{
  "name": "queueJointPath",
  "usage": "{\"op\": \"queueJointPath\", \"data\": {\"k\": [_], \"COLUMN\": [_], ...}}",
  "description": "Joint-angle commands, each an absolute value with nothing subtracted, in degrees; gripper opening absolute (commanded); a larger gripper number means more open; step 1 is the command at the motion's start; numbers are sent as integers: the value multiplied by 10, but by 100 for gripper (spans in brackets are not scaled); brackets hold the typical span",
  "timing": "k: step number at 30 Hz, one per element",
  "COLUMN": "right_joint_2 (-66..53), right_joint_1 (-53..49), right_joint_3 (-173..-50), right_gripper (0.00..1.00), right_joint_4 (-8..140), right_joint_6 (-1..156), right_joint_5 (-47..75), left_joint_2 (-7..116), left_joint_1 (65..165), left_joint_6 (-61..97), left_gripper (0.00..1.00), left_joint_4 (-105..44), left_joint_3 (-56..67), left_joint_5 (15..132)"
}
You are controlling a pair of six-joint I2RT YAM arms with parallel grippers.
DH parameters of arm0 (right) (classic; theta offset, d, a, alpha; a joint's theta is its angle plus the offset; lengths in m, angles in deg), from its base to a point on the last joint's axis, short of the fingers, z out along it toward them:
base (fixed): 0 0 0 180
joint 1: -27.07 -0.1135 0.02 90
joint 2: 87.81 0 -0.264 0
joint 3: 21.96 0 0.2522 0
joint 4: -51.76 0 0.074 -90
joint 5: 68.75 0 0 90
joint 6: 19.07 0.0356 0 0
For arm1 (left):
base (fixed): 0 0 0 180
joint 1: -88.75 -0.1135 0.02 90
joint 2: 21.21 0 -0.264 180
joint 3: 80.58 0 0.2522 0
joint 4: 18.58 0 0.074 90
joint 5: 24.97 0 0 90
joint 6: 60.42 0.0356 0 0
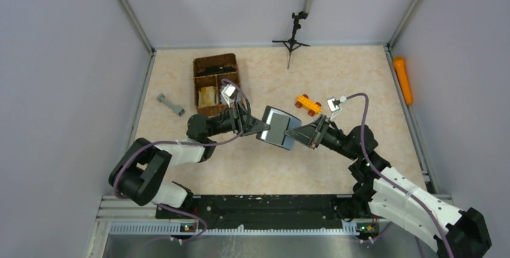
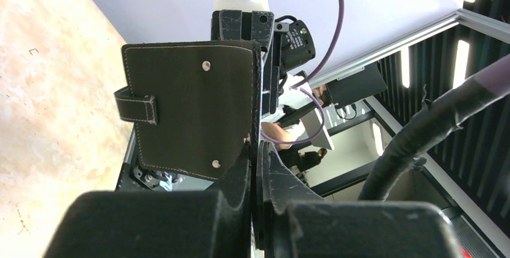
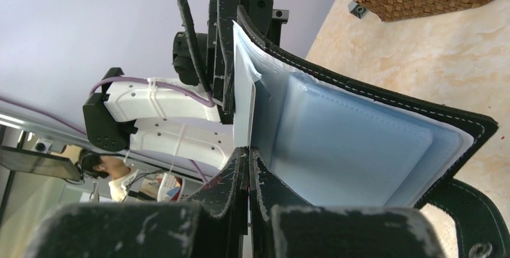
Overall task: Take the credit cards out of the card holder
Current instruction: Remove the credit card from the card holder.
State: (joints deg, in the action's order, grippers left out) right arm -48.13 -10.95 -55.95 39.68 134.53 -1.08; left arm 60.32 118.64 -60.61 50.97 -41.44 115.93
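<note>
The black card holder (image 1: 278,127) hangs open in the air between my two grippers, its grey-blue inside facing up. My left gripper (image 1: 257,127) is shut on its left edge. In the left wrist view its stitched black outer face (image 2: 192,107), with strap and snaps, stands above that gripper (image 2: 260,150). In the right wrist view the pale blue pockets (image 3: 361,144) spread to the right. A thin white card (image 3: 243,89) stands on edge along the holder's inner side, and my right gripper (image 3: 248,153) is shut on the holder's edge.
A brown wicker divided basket (image 1: 215,83) stands at the back left, with a grey dumbbell-shaped piece (image 1: 171,104) to its left. An orange toy car (image 1: 307,104) sits just behind the right gripper. A small black tripod (image 1: 291,41) stands by the back wall.
</note>
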Motion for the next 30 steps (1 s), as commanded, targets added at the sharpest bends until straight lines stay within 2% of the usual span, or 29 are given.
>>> {"op": "queueJointPath", "data": {"k": [1, 17, 18, 20, 21, 24, 28, 30], "right_joint_2": [-490, -493, -491, -480, -473, -452, -445, -447], "right_joint_1": [-99, -83, -83, -83, -83, -83, -83, -83], "right_joint_3": [-569, -558, -558, -560, -561, -564, -564, -564], "right_gripper": [0, 0, 0, 0, 0, 0, 0, 0], "right_joint_4": [392, 384, 377, 356, 347, 324, 313, 317], "right_joint_6": [1334, 1340, 1343, 1348, 1350, 1357, 1363, 1361], "right_joint_5": [-10, -8, -14, -26, -31, -47, -52, -51], "left_joint_2": [600, 563, 565, 567, 567, 555, 526, 509], "left_joint_1": [1185, 1178, 1178, 1181, 1182, 1184, 1186, 1186], "left_joint_6": [-600, -570, -569, -564, -560, -534, -472, -438], "left_gripper": [0, 0, 4, 22, 28, 35, 30, 23], "left_joint_4": [552, 498, 494, 480, 475, 430, 336, 277], "left_joint_3": [-407, -413, -411, -403, -401, -400, -394, -387], "left_joint_5": [1140, 1134, 1137, 1149, 1151, 1149, 1144, 1140]}}
